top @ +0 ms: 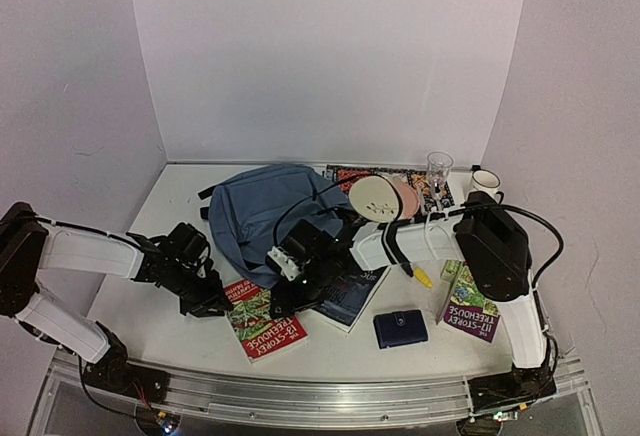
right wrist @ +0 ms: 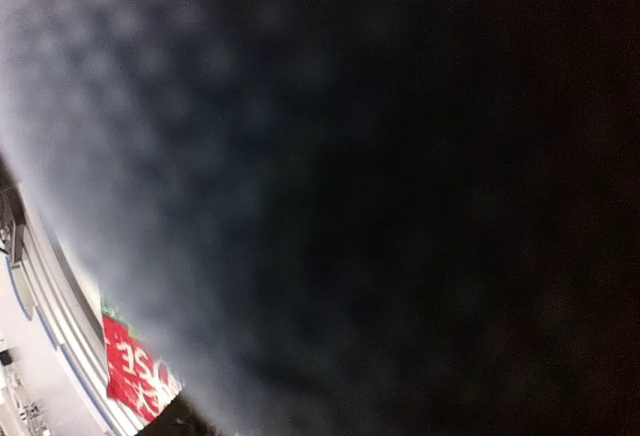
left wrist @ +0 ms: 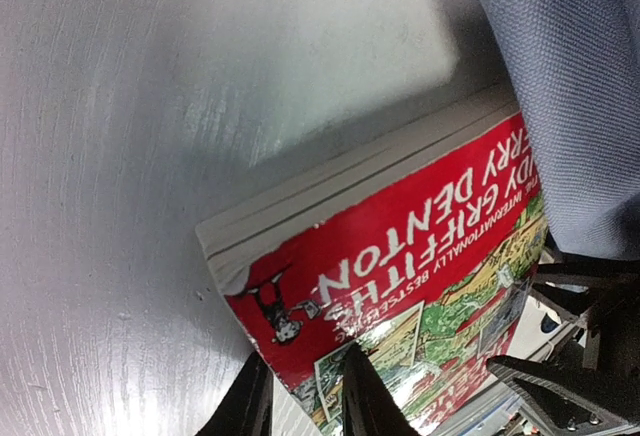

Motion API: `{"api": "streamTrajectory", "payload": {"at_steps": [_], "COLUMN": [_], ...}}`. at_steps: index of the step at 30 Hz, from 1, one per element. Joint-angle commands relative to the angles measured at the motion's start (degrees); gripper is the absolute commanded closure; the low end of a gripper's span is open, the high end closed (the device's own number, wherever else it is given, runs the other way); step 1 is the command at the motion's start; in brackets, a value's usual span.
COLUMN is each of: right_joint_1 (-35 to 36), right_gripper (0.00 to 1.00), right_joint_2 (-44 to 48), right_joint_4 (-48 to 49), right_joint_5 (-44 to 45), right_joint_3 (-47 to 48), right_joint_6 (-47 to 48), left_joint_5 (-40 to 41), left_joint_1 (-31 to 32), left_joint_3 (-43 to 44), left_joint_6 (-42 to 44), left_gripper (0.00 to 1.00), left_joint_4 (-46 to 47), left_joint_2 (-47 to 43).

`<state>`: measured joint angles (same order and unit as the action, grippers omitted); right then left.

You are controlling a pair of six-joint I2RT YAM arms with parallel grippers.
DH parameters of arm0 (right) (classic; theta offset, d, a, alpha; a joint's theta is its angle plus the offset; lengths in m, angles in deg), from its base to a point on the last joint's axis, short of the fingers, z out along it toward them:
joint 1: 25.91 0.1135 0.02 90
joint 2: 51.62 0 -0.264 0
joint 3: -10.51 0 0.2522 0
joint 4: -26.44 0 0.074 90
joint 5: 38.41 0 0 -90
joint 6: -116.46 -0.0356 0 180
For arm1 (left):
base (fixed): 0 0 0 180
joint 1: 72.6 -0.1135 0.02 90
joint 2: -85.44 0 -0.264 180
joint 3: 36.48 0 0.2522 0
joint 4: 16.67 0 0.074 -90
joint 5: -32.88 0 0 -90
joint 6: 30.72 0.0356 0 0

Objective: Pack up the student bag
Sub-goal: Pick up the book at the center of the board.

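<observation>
**Q:** Top view: where does the student bag (top: 268, 208) lie?

**A:** Flat on the white table (top: 160, 341), left of centre. A red book (top: 265, 324) lies just in front of the bag. A dark blue book (top: 352, 296) sits off the bag's front right corner. A navy wallet (top: 400, 329) and a purple book (top: 470, 308) lie farther right of the bag.

**Q:** And the arms?

**A:** The left gripper (top: 222, 304) is in front of the bag's left corner, touching the red book's left edge. The right gripper (top: 288, 284) is at the bag's front edge, above the red book. This view does not show how far its jaws are parted.

**Q:** Left wrist view?

**A:** Bag fabric fills the upper right corner, overlapping the red book's far end. The two fingers (left wrist: 365, 396) are drawn to a narrow gap, with the book's near edge pinched between them.

**Q:** Right wrist view?

**A:** Dark, blurred fabric covers nearly the whole frame. A strip of the red book shows at the lower left. The fingers cannot be made out, so neither their opening nor any grip can be told.
</observation>
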<state>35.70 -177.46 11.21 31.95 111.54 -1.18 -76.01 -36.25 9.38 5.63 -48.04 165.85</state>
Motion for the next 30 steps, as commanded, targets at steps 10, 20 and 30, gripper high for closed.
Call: {"api": "streamTrajectory", "payload": {"at_steps": [10,20,30], "right_joint_1": [3.1,3.1,3.1], "right_gripper": [0.49,0.49,0.48], "right_joint_2": [3.0,2.6,2.6], "right_joint_4": [12.2,12.1,12.1], "right_joint_5": [-9.0,-5.6,-2.8], "right_joint_3": [2.3,0.6,-0.4], "right_joint_6": [-1.8,-2.4,-2.7], "left_joint_5": [-2.4,-1.6,-0.9], "left_joint_1": [1.4,1.4,1.4], "left_joint_3": [-4.3,-5.9,-8.4], "left_joint_6": [-10.9,-20.9,-23.0], "left_gripper": [0.74,0.74,0.75], "left_joint_4": [16.5,23.8,22.1], "left_joint_2": [-6.1,-15.0,-17.1]}}
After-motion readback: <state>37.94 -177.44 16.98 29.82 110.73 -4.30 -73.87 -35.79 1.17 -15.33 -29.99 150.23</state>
